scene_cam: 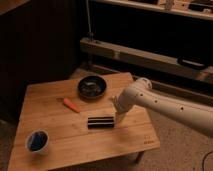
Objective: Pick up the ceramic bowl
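Note:
The ceramic bowl [92, 86], round, black and glossy with a speckled grey-blue inside, stands on the far middle of the wooden table [60, 135]. An orange carrot [71, 105] lies just in front of it to the left. My white arm reaches in from the right. My gripper [120, 118] hangs low over the table at the right end of a black bar-shaped object [101, 122], well in front and to the right of the bowl.
A small white cup with a blue inside [37, 141] stands near the table's front left corner. A low metal rack [150, 55] runs behind the table. Speckled floor [185, 150] lies to the right.

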{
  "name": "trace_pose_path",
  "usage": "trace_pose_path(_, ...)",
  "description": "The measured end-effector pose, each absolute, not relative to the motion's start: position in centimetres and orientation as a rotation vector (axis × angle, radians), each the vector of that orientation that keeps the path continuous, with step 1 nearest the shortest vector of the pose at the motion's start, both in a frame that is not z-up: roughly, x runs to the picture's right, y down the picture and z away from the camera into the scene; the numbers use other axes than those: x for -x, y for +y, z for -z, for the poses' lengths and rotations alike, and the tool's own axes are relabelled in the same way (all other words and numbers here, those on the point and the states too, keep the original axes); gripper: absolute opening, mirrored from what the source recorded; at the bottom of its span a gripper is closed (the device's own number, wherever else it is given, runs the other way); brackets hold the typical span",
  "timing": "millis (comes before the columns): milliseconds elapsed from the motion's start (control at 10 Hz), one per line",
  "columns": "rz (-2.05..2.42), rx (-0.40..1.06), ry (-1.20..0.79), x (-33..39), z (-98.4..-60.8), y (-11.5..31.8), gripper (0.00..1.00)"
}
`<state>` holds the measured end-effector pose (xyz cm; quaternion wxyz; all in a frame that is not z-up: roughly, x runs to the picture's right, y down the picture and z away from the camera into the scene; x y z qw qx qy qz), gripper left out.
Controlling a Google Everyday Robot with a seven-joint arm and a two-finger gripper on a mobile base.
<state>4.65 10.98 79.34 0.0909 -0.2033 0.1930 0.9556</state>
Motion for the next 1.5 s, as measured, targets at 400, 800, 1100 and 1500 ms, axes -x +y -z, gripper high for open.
trace_pose_path(400, -2.84, 0.604, 0.573, -4.7, -79.3, 11.0, 0.8)
trace_pose_path(800, -2.84, 0.605, 0.573, -4.6, -79.3, 11.0, 0.8)
trace_pose_path(1100, -2.904, 0.56, 0.561, -5.0, -79.2, 11.1, 0.8)
trace_pose_path(1500, -3.386, 0.277, 0.529, -6.4, -78.6, 11.3, 0.8)
